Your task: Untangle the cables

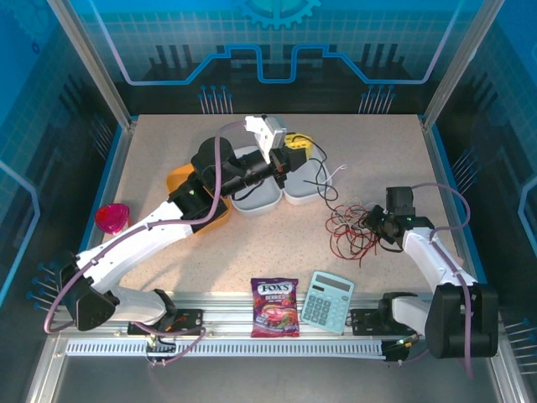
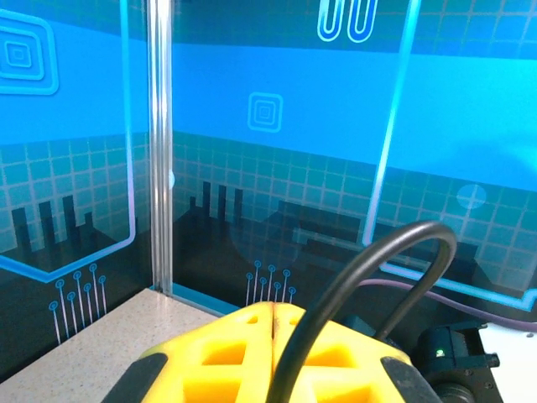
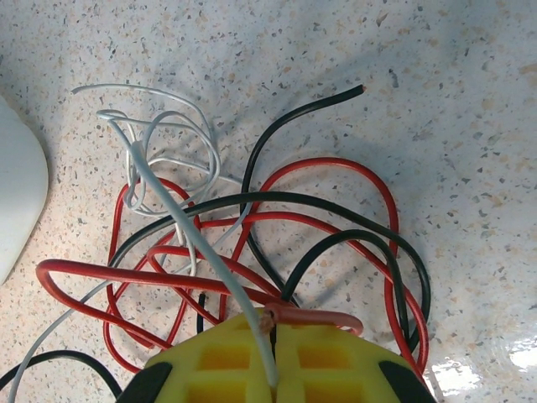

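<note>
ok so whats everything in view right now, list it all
cables: several, red, black and white, tangled right of centre
trays: two, pale grey, side by side at centre back
dish: one, orange, partly under the left arm
bowl: one, pink, left edge
sweet bag: one, purple, front centre
calculator: one, pale blue, right of the bag
table: one, speckled beige
left arm: white and black, left jaws yellow, shut on a black cable
right arm: white and black, right jaws yellow, shut on the tangle
</note>
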`<state>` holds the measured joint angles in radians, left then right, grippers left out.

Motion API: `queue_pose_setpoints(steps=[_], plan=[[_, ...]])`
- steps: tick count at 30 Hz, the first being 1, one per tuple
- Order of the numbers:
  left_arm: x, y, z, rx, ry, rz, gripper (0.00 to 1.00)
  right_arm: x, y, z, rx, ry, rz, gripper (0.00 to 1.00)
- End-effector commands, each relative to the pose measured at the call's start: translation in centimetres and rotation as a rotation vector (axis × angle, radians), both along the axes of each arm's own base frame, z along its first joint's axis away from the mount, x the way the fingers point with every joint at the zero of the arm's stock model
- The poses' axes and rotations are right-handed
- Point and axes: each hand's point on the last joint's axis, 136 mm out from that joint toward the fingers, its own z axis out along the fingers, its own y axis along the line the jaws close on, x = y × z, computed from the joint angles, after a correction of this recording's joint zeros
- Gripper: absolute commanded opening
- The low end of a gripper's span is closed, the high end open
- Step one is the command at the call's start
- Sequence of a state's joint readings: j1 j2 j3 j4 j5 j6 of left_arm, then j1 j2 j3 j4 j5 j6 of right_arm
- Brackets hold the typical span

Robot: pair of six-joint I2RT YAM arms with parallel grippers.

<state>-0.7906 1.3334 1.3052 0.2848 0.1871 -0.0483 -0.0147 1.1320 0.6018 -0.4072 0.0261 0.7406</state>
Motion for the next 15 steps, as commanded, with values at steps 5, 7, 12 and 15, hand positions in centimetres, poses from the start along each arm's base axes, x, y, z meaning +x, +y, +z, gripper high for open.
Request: queue_pose_setpoints(steps=[5,7,12,15], plan=[[-1.0,0.9,1.9,-0.033,-0.027,0.005,0.03,0.3,0.7,3.1,-0.01,-0.072,0.077,0.24],[-0.6,0.8,1.5,-0.034,-0.01,0.015,0.03,0.5,1.1,5.1,-0.03,-0.114,0.115,0.33],[0.4,0.6,0.4,-0.042,0.057,0.043,0.03,0.5,3.1,10.1,-0.062,-0.264,0.241,0.43],[1.1,0.8,0.2,-0.043,0.081,0.078,0.03,0.3,5.0,12.0,-0.102,-0.374,0.344,0.43]])
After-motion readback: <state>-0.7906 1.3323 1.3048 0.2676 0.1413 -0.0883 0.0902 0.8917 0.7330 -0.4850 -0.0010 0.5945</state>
